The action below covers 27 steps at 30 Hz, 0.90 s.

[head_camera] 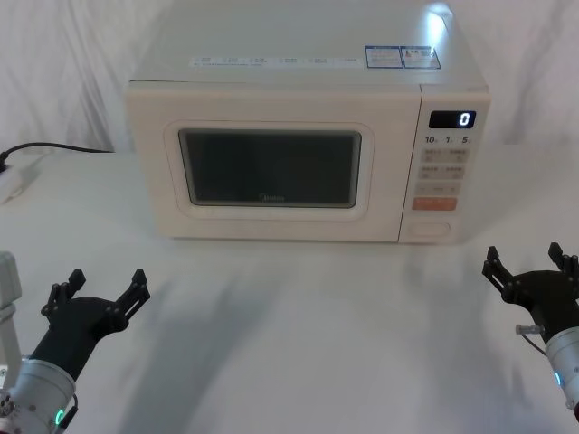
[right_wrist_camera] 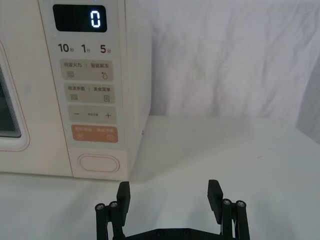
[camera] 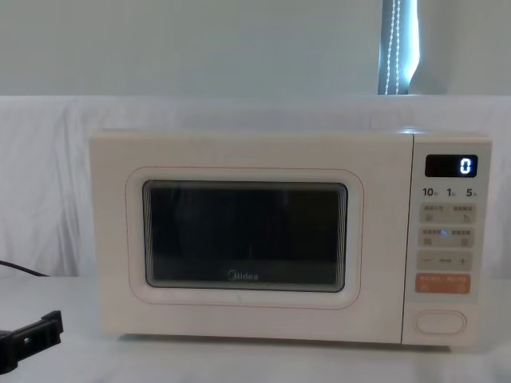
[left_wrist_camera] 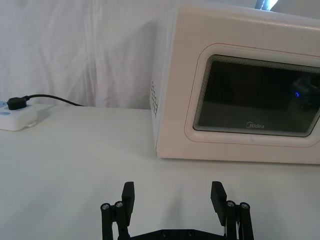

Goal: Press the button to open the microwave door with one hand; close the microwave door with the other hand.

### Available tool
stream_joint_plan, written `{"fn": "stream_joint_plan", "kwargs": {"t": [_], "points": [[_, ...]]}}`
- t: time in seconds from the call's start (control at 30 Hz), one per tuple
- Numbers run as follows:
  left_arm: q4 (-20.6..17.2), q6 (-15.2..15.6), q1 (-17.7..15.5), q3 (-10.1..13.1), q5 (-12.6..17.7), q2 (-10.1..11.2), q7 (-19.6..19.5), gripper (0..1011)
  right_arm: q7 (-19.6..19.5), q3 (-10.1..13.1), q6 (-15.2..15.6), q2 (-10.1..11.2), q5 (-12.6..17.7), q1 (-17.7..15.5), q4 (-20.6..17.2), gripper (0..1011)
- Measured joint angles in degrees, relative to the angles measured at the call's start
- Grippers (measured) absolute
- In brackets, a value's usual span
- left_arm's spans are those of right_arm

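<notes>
The cream microwave stands at the back of the white table with the microwave door [head_camera: 270, 167] [camera: 243, 235] [left_wrist_camera: 255, 97] shut, its dark window facing me. The button [head_camera: 429, 230] [right_wrist_camera: 98, 163] [camera: 440, 321], a wide plain pill, sits at the bottom of the control panel under the orange key [head_camera: 434, 203]. My left gripper [head_camera: 107, 282] [left_wrist_camera: 173, 195] hovers open over the table at the front left, well short of the door. At the front right my right gripper [head_camera: 525, 258] [right_wrist_camera: 169, 192] is open too, facing the panel from a distance. Neither holds anything.
A white power strip [head_camera: 14, 181] [left_wrist_camera: 17, 117] with a black cable lies on the table left of the microwave. White cloth hangs behind. The display [head_camera: 452, 119] reads 0. Bare tabletop [head_camera: 298, 334] lies between the grippers and the microwave.
</notes>
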Motion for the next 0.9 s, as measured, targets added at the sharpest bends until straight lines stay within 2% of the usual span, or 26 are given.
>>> {"fn": "stream_joint_plan", "kwargs": {"t": [0.9], "points": [[0.0,0.0,0.0,0.0,0.0,0.0,0.0,1001,0.0,0.0,0.0,0.0,0.0,0.0,0.0,1002]]}}
